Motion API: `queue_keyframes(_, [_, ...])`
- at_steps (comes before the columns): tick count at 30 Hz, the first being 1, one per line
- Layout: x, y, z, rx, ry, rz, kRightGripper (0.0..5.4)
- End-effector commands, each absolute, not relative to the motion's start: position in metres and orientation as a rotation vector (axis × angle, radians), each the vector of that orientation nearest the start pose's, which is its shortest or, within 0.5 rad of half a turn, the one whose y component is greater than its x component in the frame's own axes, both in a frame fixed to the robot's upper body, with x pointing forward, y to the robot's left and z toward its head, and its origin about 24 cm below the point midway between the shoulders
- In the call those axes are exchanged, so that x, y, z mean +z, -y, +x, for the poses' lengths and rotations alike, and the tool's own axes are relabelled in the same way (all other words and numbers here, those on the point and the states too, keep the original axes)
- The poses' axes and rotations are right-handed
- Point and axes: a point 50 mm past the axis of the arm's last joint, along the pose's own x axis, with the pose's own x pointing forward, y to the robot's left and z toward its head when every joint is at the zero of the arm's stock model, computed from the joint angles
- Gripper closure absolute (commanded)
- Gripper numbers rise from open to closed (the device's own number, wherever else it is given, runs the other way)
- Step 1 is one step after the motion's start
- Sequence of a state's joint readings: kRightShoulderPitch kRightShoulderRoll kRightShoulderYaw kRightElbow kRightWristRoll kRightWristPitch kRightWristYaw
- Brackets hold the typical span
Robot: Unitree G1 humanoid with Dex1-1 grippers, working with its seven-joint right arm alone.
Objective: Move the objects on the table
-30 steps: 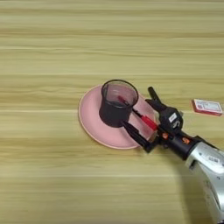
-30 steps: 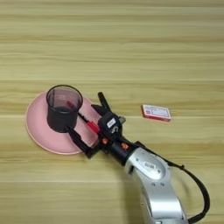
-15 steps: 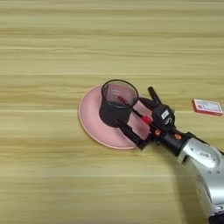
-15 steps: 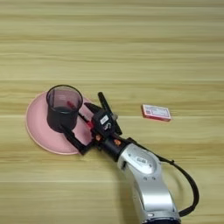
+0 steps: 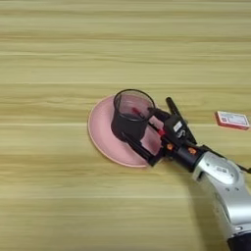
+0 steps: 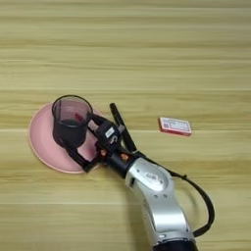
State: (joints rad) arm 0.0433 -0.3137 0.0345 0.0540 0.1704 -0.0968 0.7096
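A round pink plate point(image 5: 100, 135) lies mid-table with a black wire-mesh pen cup point(image 5: 128, 120) standing upright on it. My right gripper point(image 5: 145, 117) reaches in from the lower right and is open around the red pen point(image 5: 156, 128) near the roots of its fingers. The pen slants up and left, and its far end lies behind the cup, seen through the mesh. One black finger point(image 5: 139, 148) lies low across the plate in front of the cup. The other finger point(image 5: 177, 117) points left toward the cup's right side. The silver forearm point(image 6: 152, 184) trails off to the bottom edge.
A small red and white flat box point(image 6: 175, 126) lies on the wooden table point(image 5: 59, 59) to the right of the gripper. A black cable point(image 6: 203, 201) loops out beside the forearm.
The gripper has slid left and a little up. The pen's far end still lies behind the cup. Plate, cup and box have stayed put.
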Motion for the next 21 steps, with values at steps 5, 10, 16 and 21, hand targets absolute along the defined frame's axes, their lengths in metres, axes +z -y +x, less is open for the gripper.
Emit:
queue_keyframes(5, [0.057, 0.168, 0.248, 0.736, 0.060, -0.187, 0.04])
queue_keyframes(10, [0.055, 0.166, 0.252, 0.737, 0.059, -0.187, 0.04])
queue_keyframes(16, [0.054, 0.163, 0.260, 0.740, 0.059, -0.184, 0.04])
queue_keyframes(21, [0.052, 0.160, 0.265, 0.744, 0.057, -0.175, 0.04])
